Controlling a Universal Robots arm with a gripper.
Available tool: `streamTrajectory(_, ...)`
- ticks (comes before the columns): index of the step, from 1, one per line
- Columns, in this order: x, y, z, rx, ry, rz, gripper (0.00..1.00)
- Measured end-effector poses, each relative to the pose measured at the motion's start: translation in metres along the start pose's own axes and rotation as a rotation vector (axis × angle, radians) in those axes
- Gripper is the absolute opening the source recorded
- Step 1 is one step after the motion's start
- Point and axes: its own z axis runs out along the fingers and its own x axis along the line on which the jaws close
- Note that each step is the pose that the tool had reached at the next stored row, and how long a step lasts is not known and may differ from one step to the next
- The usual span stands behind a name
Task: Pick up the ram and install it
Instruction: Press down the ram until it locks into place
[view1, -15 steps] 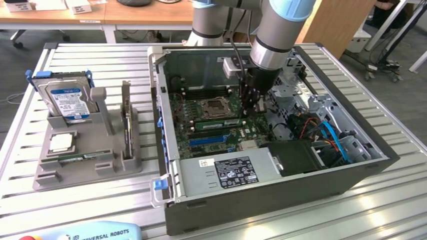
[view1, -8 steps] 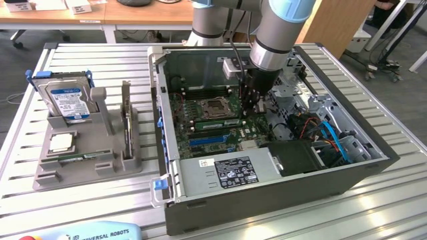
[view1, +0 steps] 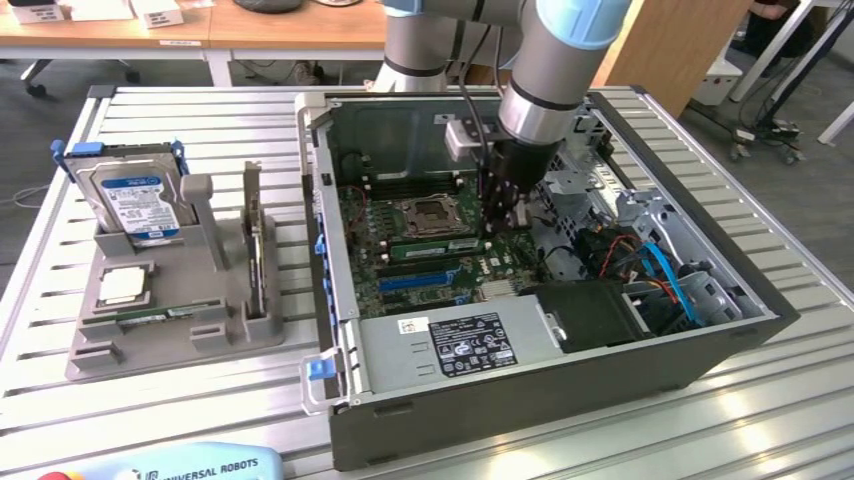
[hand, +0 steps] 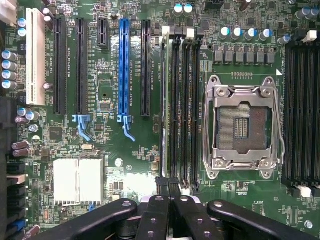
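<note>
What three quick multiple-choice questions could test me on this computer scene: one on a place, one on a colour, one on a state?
1. Where does the hard drive stand?
A. Inside the computer case
B. In the grey holder, on the exterior view's left of the case
C. On the wooden desk behind

2. What colour is the one long slot that stands out among the black ones on the motherboard?
A. Red
B. Yellow
C. Blue

3. How are the gripper's fingers?
A. Shut together
B. Spread wide open
C. Clamped on the hard drive

Answers:
1 B: the hard drive stands upright in the grey holder, outside the computer case.
2 C: the long slot on the motherboard is blue.
3 A: the gripper has its fingertips meeting over the board.
</note>
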Motion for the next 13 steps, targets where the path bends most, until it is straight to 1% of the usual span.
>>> streamTrajectory(13,0.0001,-0.0001,0.0024,-0.0001,0.0003,0.0,0.1)
